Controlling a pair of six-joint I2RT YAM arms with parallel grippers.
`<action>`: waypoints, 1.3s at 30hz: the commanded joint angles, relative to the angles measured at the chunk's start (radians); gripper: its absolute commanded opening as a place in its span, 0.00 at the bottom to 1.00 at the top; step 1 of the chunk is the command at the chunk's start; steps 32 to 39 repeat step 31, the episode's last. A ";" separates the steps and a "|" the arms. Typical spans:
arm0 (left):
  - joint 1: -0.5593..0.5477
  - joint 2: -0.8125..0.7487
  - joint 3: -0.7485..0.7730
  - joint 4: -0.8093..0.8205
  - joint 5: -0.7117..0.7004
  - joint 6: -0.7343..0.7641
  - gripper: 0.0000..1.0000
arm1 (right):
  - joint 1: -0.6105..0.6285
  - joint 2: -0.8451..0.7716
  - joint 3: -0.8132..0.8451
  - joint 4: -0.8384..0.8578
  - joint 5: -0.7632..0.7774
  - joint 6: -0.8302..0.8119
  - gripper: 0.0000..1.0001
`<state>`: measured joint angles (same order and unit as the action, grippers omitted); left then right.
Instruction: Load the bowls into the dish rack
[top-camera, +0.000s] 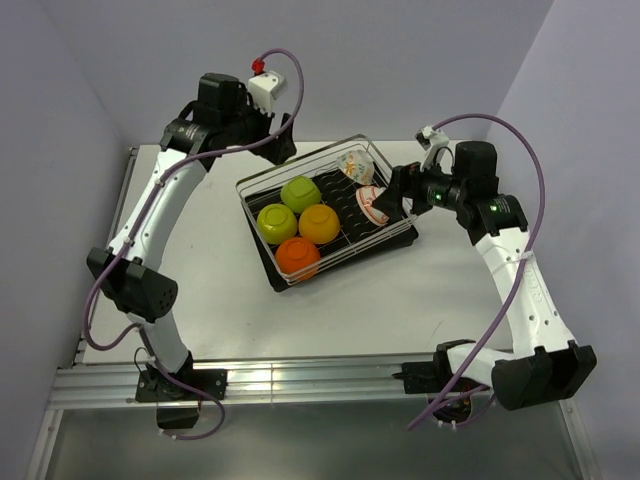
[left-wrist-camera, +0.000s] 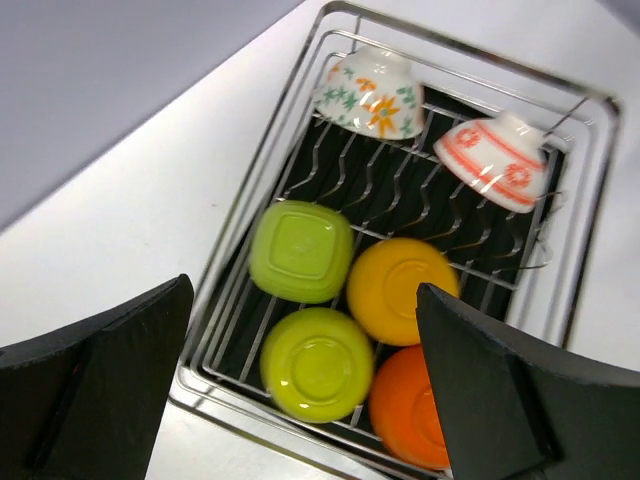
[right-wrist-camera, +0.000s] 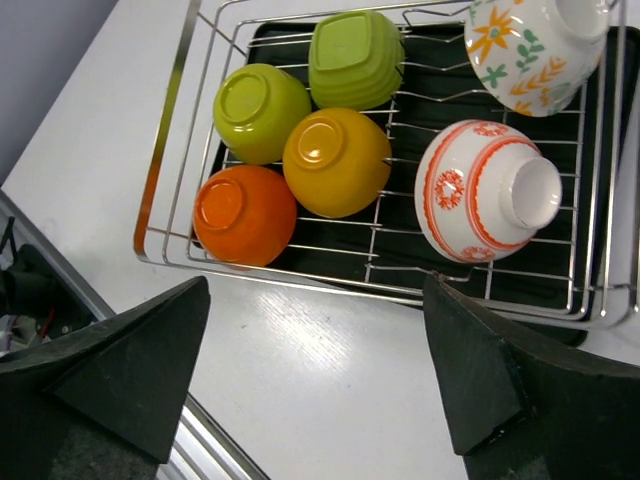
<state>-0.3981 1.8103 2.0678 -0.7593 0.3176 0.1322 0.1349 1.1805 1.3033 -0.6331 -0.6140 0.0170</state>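
Top external, rack: the dish rack stands mid-table, skewed to the table edges.
Top external, load: six bowls lie inside it. The square lime bowl, round lime bowl, yellow-orange bowl and orange bowl cluster at one end. The leaf-print bowl and red-and-white bowl sit at the other.
Top external, arms: the left gripper hangs over the far-left rim. The right gripper is just beside the right rim, near the red-and-white bowl.
Left wrist, fingers: spread wide, nothing between them; the black tray shows through the wires below.
Left wrist, bowls: the four plain ones are foot-up and touching; the two patterned ones are tipped among the prongs.
Right wrist, fingers: spread, holding nothing, framing bare table beside the rim.
Step in hand: loading looks complete; only the retreat appears to remain.
Method: raise each wrist straight up before swinging outward. Keep the right fingers off the rim wire, since a snag would drag the rack or topple the tipped bowl.
Surface: white table, smooth and faintly glossy; the rack would probably slide if pushed.
Room: lavender walls close around; a metal rail runs along the near edge.
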 joint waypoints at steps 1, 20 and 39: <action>0.024 -0.037 0.005 -0.021 0.076 -0.164 0.99 | -0.011 -0.053 0.031 -0.040 0.062 -0.037 1.00; 0.157 -0.528 -0.774 0.061 0.114 -0.072 0.99 | -0.017 -0.168 -0.262 -0.160 0.275 -0.180 1.00; 0.159 -0.632 -0.894 0.117 0.103 -0.083 1.00 | -0.017 -0.205 -0.314 -0.163 0.249 -0.207 1.00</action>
